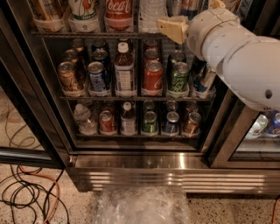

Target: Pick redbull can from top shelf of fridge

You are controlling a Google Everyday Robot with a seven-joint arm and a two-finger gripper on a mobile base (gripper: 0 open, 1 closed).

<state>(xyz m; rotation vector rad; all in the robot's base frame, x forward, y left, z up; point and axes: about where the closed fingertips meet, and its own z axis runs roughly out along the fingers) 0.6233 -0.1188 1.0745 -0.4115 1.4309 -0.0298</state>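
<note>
Item: redbull can (191,5), slim blue-and-silver aluminium, lower body only in view, standing at the front edge of the top shelf (87,34) toward its right end, inside the fridge (131,162). It is judged light, thin-walled, easily dented and probably slick from the cold, so it is best taken across mid-body with moderate squeeze. Gripper (173,29): at that same front edge, just below-left of the can and apparently not holding it; fingers wide apart. A cola bottle (119,11) stands further left.
</note>
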